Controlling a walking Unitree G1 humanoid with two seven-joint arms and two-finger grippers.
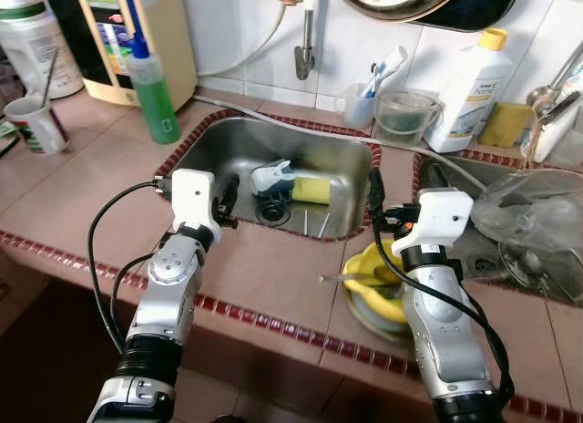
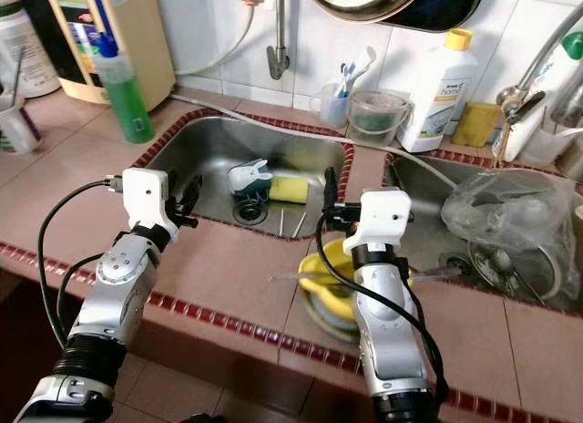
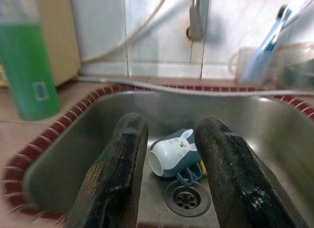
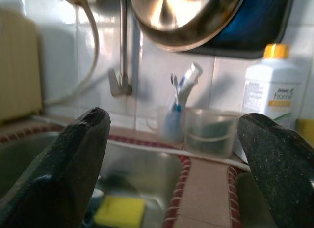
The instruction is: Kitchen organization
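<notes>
A blue-and-white mug (image 1: pixel 271 177) lies on its side over the drain of the steel sink (image 1: pixel 219 136), with a yellow sponge (image 1: pixel 312 190) right beside it. My left gripper (image 1: pixel 228 197) hovers over the sink's front-left rim. In the left wrist view it (image 3: pixel 171 125) is open, and the mug (image 3: pixel 174 152) shows in the gap beyond its fingers. My right gripper (image 1: pixel 375 188) hangs over the sink's front-right corner, open wide (image 4: pixel 176 120) with nothing in it. A stack of yellow dishes (image 1: pixel 378 282) sits on the counter under my right wrist.
A green soap bottle (image 1: pixel 153 86) stands left of the sink. A toothbrush cup (image 1: pixel 360 102), a clear tub (image 1: pixel 404 118) and a white detergent bottle (image 1: pixel 466 90) line the back wall. A second basin holds a plastic bag (image 1: pixel 528 213). Two thin sticks (image 1: pixel 314 224) lie in the sink.
</notes>
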